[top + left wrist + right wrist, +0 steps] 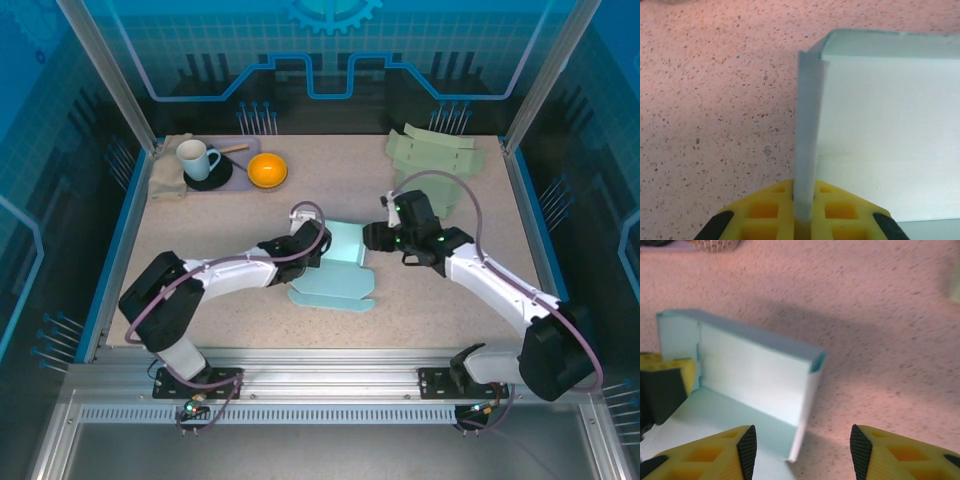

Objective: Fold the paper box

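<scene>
Left pincer (802, 216) is cut off by the bottom edge of its wrist view, so just its yellow pads (836, 200) show. They are pressed together on a thin upright flap (809, 125) of the pale blue paper box (885, 135), seen edge-on. From above, the left pincer (318, 245) meets the box's left side, its tips hard to make out against the dark wrist. Right pincer (804, 452) is also cropped at the bottom of its own view, which is slightly blurred. Its two black-tipped yellow fingers (747, 450) stand well apart, with the end of a raised box wall in the gap and nothing gripped between them. From above, the right pincer (375, 238) sits just beside the box's right side.

The paper box (335, 272) lies near the middle of the worktop (220, 215), partly folded: some walls stand up and a flat panel spreads toward the near edge. The worktop is speckled beige with a blue border, inside a frame of blue-lit clear panels. Near the far left corner sit a white mug (197, 158) on a dark saucer (215, 180), an orange bowl (267, 170) and a tan cloth (165, 175). Near the far right corner lie flat green cardboard pieces (435, 160).
</scene>
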